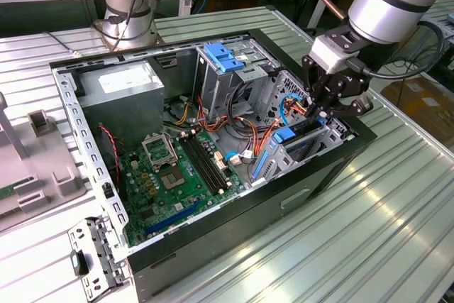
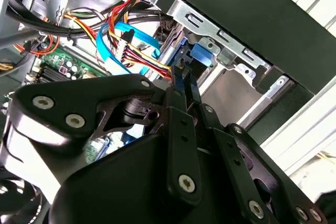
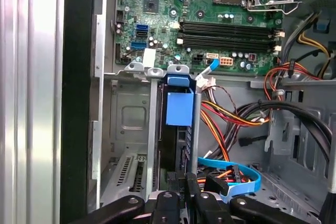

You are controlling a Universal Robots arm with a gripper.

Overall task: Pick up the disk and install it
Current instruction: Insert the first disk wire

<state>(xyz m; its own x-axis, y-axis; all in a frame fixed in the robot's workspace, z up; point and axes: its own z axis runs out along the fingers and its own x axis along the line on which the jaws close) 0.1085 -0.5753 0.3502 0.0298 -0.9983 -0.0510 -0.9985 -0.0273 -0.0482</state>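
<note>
The disk (image 3: 179, 129) is standing on edge inside the lower drive bay (image 3: 128, 124) of the open computer case (image 1: 326, 168), its blue carrier (image 3: 180, 106) facing up between the bay's grey metal walls. In the exterior view the same blue carrier is showing at the case's corner nearest the exterior view's right, just beneath the arm's tooling. The gripper (image 3: 185, 184) is sitting right over the drive's outer end, its black fingers (image 2: 181, 85) drawn close together on the thin top edge of the disk, so it is looking clamped on the disk rather than standing apart from it.

Judging by this, the picking up is done and the installing is in hand: the drive is already lying well into its slot. Finishing it is likely calling for a straight, gentle push along the rails, keeping the drive square so the carrier is not binding, and keeping clear of the blue data cable (image 3: 236, 174) and the orange and yellow power wires (image 3: 231, 116) crowding beside the bay.

Beyond the bay the green motherboard (image 3: 210, 19) is lying flat on the case floor. No writing on the drive or the board is coming through clearly enough to read
</note>
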